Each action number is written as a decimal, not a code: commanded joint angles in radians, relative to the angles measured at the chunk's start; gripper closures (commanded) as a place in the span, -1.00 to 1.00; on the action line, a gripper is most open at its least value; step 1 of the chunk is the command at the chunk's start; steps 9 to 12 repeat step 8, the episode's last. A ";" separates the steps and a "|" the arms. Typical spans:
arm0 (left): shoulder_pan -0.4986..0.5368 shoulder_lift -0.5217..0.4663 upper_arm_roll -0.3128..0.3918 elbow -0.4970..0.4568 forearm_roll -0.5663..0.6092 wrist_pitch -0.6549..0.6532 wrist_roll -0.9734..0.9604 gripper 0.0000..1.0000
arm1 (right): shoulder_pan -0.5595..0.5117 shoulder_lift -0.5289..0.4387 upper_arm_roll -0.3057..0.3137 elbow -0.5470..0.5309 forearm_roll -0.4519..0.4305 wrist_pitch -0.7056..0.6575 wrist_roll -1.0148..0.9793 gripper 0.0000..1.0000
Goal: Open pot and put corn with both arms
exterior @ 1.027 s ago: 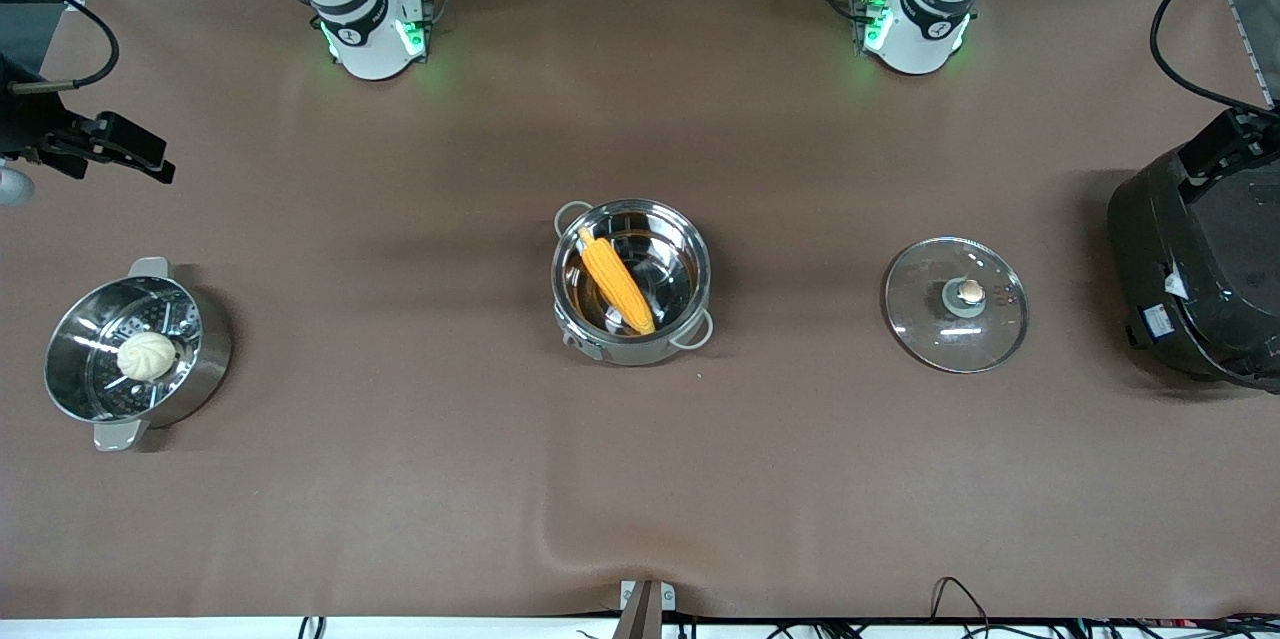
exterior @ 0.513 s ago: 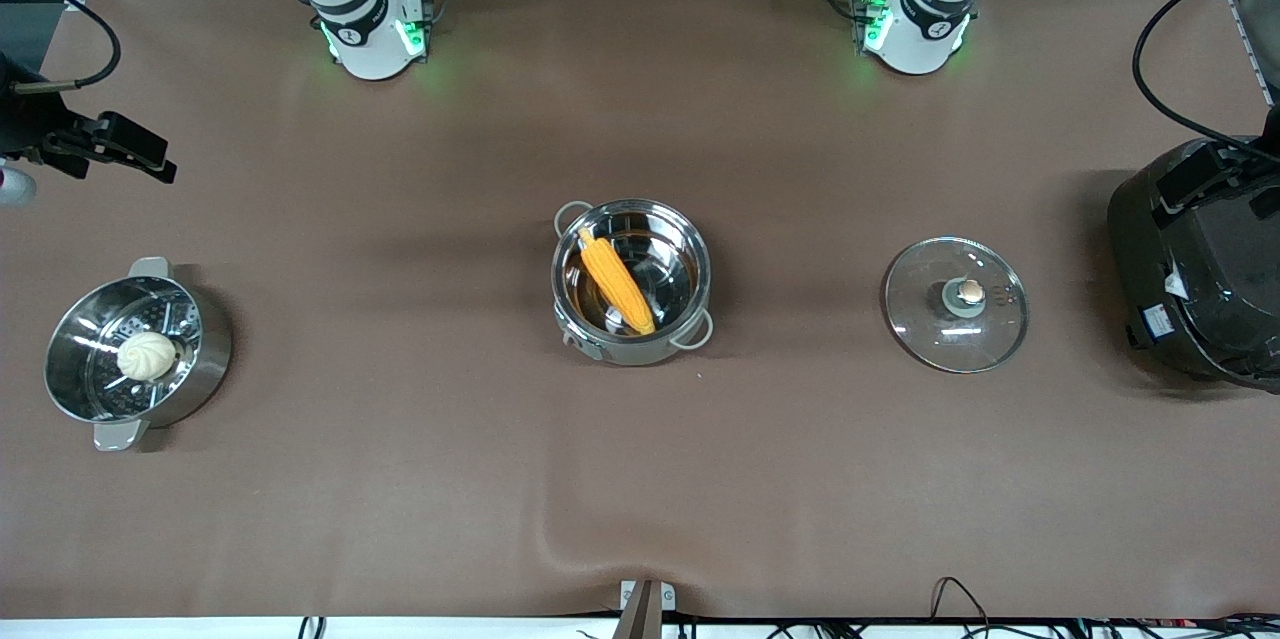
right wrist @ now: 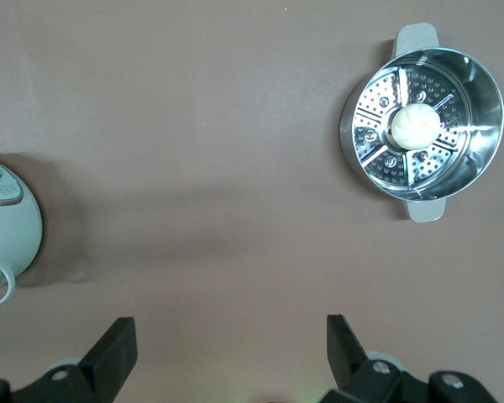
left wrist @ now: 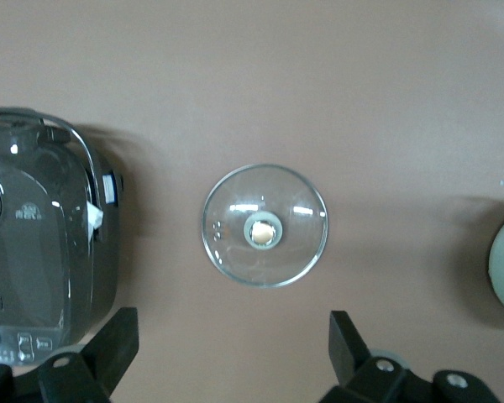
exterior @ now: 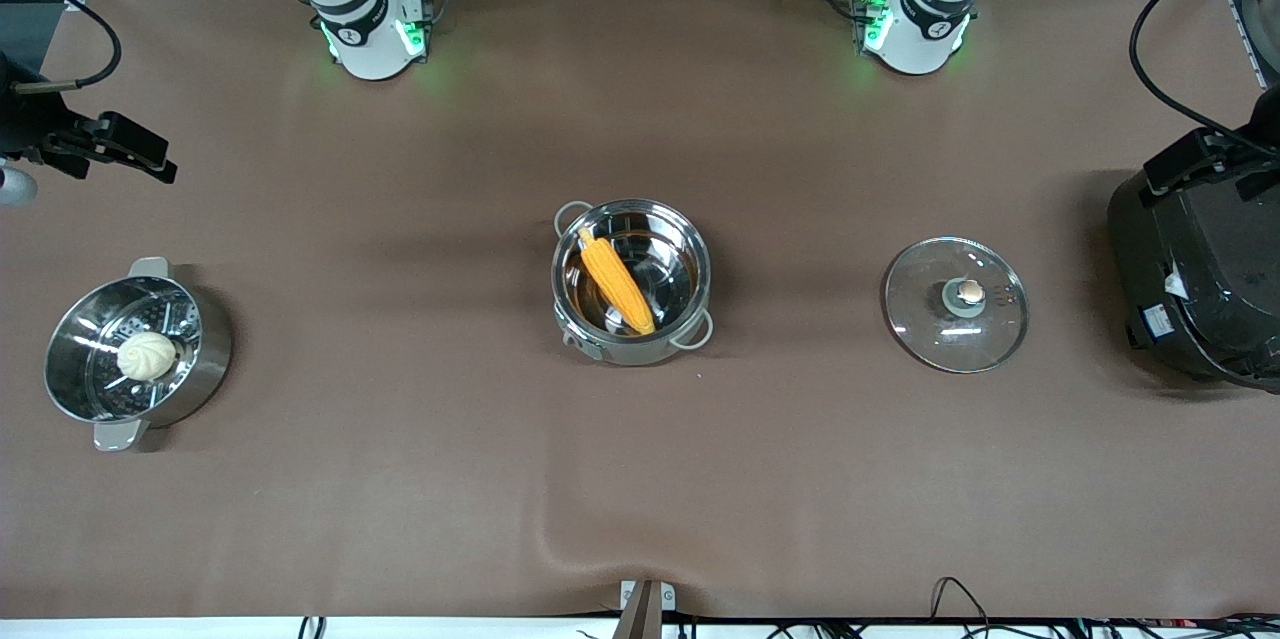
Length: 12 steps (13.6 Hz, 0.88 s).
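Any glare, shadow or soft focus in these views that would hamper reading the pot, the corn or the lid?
Front view: bright highlights inside the pot, yet the corn reads clearly; soft shadows fall beside the pot and the lid. Left wrist view: slightly soft, small glints on the lid glass. Right wrist view: glare on the steamer pot wall.

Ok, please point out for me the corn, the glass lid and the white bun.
corn (exterior: pixel 616 280): front view, middle of the cob, lying in the pot.
glass lid (exterior: pixel 922 311): front view, clear glass beside the knob.
white bun (right wrist: pixel 416 124): right wrist view, top of the bun in the steamer.
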 commanded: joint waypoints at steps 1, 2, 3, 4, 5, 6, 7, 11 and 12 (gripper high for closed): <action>-0.010 0.003 0.007 0.022 -0.014 -0.044 0.014 -1.00 | -0.011 -0.018 0.011 -0.018 0.004 0.006 0.005 -1.00; -0.010 0.003 0.007 0.023 -0.014 -0.044 0.014 -1.00 | -0.013 -0.018 0.010 -0.018 0.004 0.006 0.005 -1.00; -0.010 0.001 0.007 0.024 -0.013 -0.044 0.014 -1.00 | -0.013 -0.018 0.011 -0.018 0.004 0.006 0.005 -1.00; -0.008 -0.010 0.007 0.024 -0.014 -0.044 0.014 -1.00 | -0.013 -0.018 0.010 -0.018 0.004 0.006 0.005 -1.00; -0.008 -0.010 0.007 0.024 -0.016 -0.044 0.014 -1.00 | -0.011 -0.018 0.011 -0.018 0.004 0.006 0.005 -1.00; -0.008 -0.010 0.007 0.024 -0.016 -0.045 0.014 -1.00 | -0.013 -0.018 0.010 -0.018 0.004 0.006 0.005 -1.00; -0.008 -0.010 0.007 0.025 -0.016 -0.048 0.014 -1.00 | -0.011 -0.018 0.010 -0.018 0.004 0.006 0.005 -1.00; -0.008 -0.011 0.007 0.025 -0.014 -0.048 0.014 -1.00 | -0.013 -0.018 0.010 -0.018 0.004 0.006 0.005 -1.00; -0.008 -0.011 0.007 0.025 -0.014 -0.048 0.014 -1.00 | -0.013 -0.018 0.010 -0.018 0.004 0.006 0.005 -1.00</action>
